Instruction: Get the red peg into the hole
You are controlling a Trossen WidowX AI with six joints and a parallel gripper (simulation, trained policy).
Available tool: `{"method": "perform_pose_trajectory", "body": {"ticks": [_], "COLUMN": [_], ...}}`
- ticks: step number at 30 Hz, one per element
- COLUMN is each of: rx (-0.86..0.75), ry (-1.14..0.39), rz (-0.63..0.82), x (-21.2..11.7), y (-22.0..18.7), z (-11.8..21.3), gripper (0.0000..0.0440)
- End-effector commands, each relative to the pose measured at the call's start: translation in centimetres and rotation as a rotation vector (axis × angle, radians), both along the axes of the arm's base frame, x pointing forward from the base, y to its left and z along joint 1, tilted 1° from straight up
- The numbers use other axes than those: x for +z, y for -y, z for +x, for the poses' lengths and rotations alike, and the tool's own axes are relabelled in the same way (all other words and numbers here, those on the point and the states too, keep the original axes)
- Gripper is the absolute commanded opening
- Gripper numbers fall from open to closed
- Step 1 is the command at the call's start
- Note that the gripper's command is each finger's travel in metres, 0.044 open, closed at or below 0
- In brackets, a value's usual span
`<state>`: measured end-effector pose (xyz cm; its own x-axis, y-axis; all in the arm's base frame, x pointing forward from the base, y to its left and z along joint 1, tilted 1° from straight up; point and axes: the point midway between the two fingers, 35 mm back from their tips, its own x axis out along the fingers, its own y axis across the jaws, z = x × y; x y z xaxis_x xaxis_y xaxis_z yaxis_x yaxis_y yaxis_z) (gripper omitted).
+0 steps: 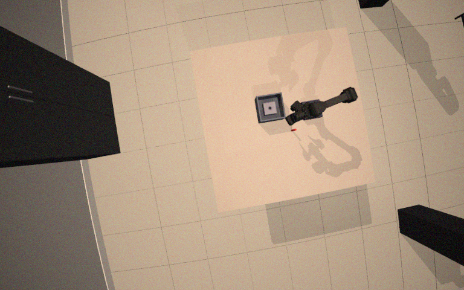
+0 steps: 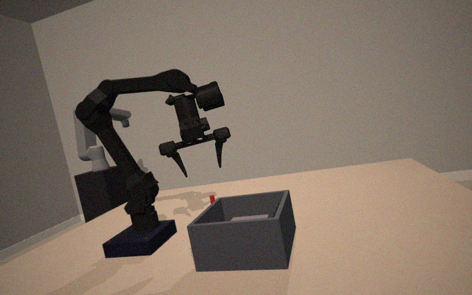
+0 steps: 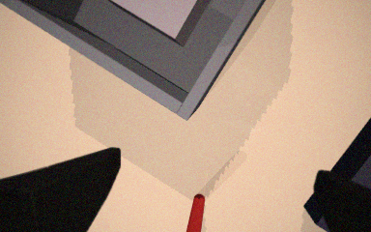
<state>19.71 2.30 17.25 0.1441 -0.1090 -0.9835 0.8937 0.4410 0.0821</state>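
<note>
Nearest in exterior view: open grey box (image 1: 283, 106) (image 2: 238, 245) (image 3: 125, 72) on table (image 1: 241, 162) (image 2: 359, 219) (image 3: 28, 111), pale plate (image 1: 266, 112) (image 2: 251, 217) (image 3: 158, 14) inside; dark blue base (image 1: 319, 116) (image 2: 111, 250) to its left; gripper (image 1: 290, 120) (image 2: 203, 172) above table, fingers spread, nothing between; farther, beyond box's far left corner, red peg (image 1: 293, 129) (image 2: 212, 199) (image 3: 196, 214) upright, outside box, below gripper

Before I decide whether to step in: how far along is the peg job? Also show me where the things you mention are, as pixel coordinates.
Done: nothing of the insertion; the red peg (image 1: 293, 129) (image 2: 212, 198) (image 3: 196, 215) stands outside the open box (image 1: 282, 104) (image 2: 239, 245) (image 3: 125, 70).
In hand: nothing; the end effector (image 1: 291, 124) (image 2: 203, 172) is open above the table.
Left: grasping, lowering, and seating it in the plate's (image 1: 266, 111) (image 3: 165, 16) hole.
</note>
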Motion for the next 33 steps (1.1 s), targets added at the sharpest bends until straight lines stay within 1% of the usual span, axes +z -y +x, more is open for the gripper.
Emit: {"method": "perform_pose_trajectory", "body": {"ticks": [1, 8, 14, 23, 33], "rx": [0.068, 0.163, 0.221, 0.279, 0.334], "ry": [-0.073, -0.174, -0.215, -0.21, -0.166], "rz": [0.002, -0.012, -0.027, -0.054, -0.082], "x": [-1.1, -3.3, -5.6, -9.4, -13.8], "y": [-2.3, -5.5, -7.6, -9.3, -9.8], "z": [-0.6, -1.8, -2.5, -2.6, -2.2], "gripper": [0.044, 0.044, 0.044, 0.044, 0.044]}}
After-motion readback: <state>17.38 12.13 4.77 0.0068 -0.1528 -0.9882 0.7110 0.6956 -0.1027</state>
